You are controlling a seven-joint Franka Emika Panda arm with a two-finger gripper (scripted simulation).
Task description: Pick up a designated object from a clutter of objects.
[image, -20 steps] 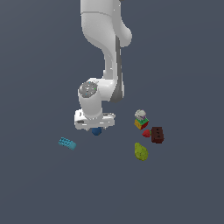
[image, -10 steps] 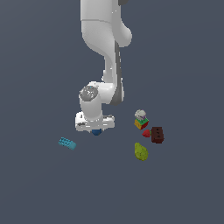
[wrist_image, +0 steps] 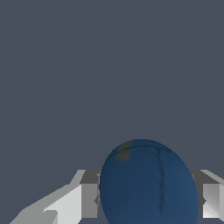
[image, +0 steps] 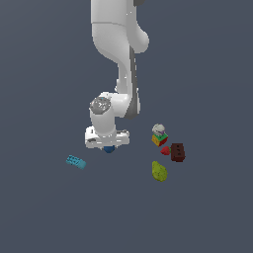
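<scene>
The gripper [image: 108, 147] is clamping one dark blue ball [wrist_image: 148, 183] between its fingers [wrist_image: 70, 203], on the counter [image: 49, 207]. One cyan brick [image: 76, 161] is lying apart; one white ball [image: 158, 129], multicoloured cube [image: 159, 140], red piece [image: 165, 150], brown block [image: 178, 152] and pear [image: 158, 171] are clustering.

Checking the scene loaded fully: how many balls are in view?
2. The dark blue ball sits between the claw's fingers; the white ball rests atop the multicoloured cube. The arm may hide others.

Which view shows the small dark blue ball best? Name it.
The wrist view: the small dark blue ball fills the frame between the gripper fingers. The exterior view shows only a sliver beneath the hand.
</scene>
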